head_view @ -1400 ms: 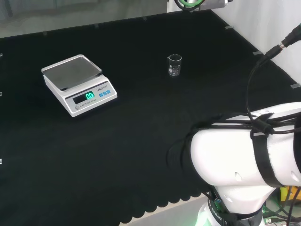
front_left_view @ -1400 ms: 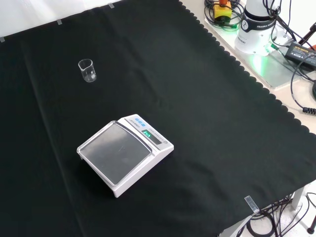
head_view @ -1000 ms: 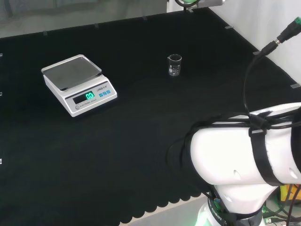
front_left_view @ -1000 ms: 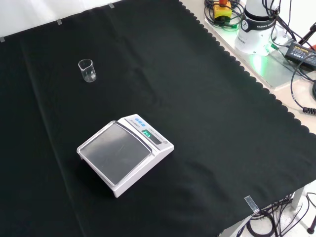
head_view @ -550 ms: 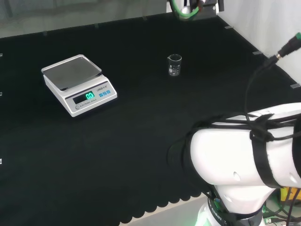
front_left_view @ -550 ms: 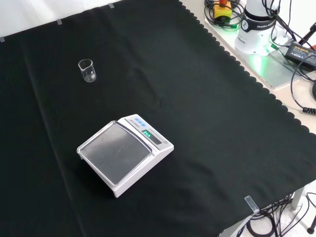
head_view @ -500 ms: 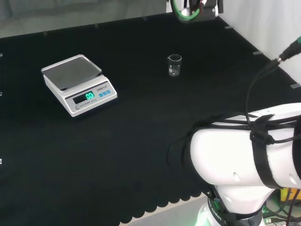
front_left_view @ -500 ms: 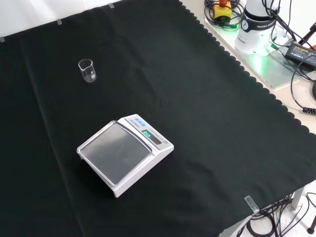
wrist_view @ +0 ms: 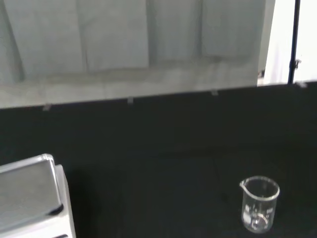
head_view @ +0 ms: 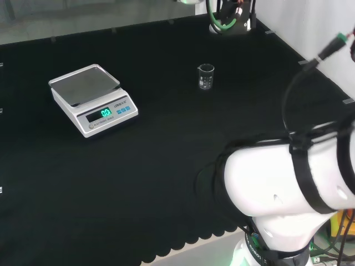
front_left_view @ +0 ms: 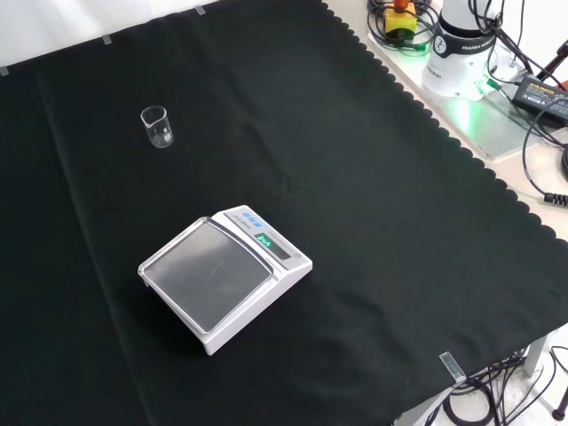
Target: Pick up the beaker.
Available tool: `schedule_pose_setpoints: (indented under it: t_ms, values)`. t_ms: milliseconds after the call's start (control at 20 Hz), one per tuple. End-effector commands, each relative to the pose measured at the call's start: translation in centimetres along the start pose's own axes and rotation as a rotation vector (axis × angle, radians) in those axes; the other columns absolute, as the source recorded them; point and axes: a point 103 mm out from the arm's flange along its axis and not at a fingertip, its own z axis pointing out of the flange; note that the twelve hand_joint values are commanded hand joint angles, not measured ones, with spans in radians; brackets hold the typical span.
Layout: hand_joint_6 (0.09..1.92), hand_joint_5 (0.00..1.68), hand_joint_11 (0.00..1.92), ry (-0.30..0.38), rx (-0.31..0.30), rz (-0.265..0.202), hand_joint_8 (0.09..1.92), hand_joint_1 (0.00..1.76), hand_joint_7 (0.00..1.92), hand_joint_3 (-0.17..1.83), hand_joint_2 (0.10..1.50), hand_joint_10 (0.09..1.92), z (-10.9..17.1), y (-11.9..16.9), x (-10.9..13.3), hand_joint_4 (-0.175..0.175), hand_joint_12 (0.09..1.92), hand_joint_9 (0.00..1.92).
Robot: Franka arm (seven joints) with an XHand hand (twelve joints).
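A small clear glass beaker (head_view: 206, 76) stands upright and empty on the black cloth, right of centre in the head view. The front view has the beaker (front_left_view: 157, 127) at the upper left. The wrist view looks at the beaker (wrist_view: 259, 203) from the side, a short way off, with its spout and printed marks visible. High in the head view, beyond the beaker, the end of the arm (head_view: 230, 16) hangs with a green loop and black parts, apart from the glass.
A white digital scale (head_view: 91, 98) with a lit green display stands at the left in the head view, and the scale (front_left_view: 222, 275) is near the middle in the front view. The arm's white link (head_view: 288, 199) bulks at the lower right. The arm's base and cables (front_left_view: 461, 53) sit off the cloth.
The arm's end with the green loop has come down into the top of the head view and shifted right. The white link has shifted. Beaker and scale have not moved.
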Motion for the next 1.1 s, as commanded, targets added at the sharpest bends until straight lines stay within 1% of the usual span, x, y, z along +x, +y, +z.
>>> schedule_pose_setpoints:
  t_ms: [50,150,200,250,350,400,450,600,650,700,800,850,1050,1100]
  values:
    - [0.09,0.19,0.01,0.020,0.112,0.037,0.71,0.24,0.00,0.13,0.96,0.84,12.0,10.5,-9.0,-0.044,1.54,0.03]
    - [0.09,0.19,0.01,0.014,0.134,0.094,0.71,0.24,0.00,0.13,0.96,0.85,13.8,11.9,-9.5,-0.044,1.54,0.03]
    - [0.09,0.19,0.02,-0.006,0.156,0.112,0.71,0.25,0.00,0.13,0.96,0.85,14.8,12.7,-9.4,-0.044,1.54,0.03]
    - [0.09,0.19,0.02,-0.011,0.168,0.135,0.71,0.25,0.00,0.13,0.96,0.85,15.6,13.5,-9.2,-0.045,1.54,0.03]
    - [0.09,0.20,0.02,0.005,0.183,0.173,0.71,0.25,0.00,0.13,0.96,0.85,16.9,14.9,-9.0,-0.045,1.54,0.03]
    - [0.09,0.20,0.02,-0.007,0.191,0.212,0.71,0.26,0.00,0.12,0.96,0.85,17.5,15.4,-9.0,-0.046,1.54,0.03]
    - [0.09,0.20,0.02,-0.004,0.198,0.232,0.71,0.26,0.00,0.12,0.96,0.85,18.2,15.9,-8.9,-0.046,1.54,0.03]
    - [0.09,0.20,0.02,0.044,0.214,0.250,0.70,0.26,0.00,0.12,0.96,0.85,20.3,16.7,-9.1,-0.047,1.54,0.03]
    - [0.09,0.20,0.02,0.059,0.223,0.251,0.70,0.26,0.00,0.12,0.96,0.85,21.2,17.0,-9.0,-0.047,1.54,0.03]
    - [0.09,0.20,0.02,0.071,0.255,0.240,0.70,0.26,0.00,0.12,0.96,0.85,22.0,17.2,-9.3,-0.047,1.54,0.03]
    - [0.09,0.20,0.02,0.105,0.269,0.241,0.70,0.27,0.00,0.12,0.96,0.85,23.7,17.5,-9.7,-0.048,1.54,0.03]
    - [0.09,0.20,0.02,0.105,0.268,0.265,0.70,0.27,0.00,0.12,0.96,0.85,24.8,17.7,-9.7,-0.048,1.54,0.03]
    - [0.09,0.20,0.03,0.133,0.232,0.316,0.70,0.28,0.00,0.12,0.95,0.85,27.7,17.3,-10.4,-0.050,1.54,0.02]
    - [0.09,0.20,0.03,0.135,0.229,0.329,0.70,0.28,0.00,0.12,0.95,0.85,28.2,17.3,-10.2,-0.050,1.54,0.02]
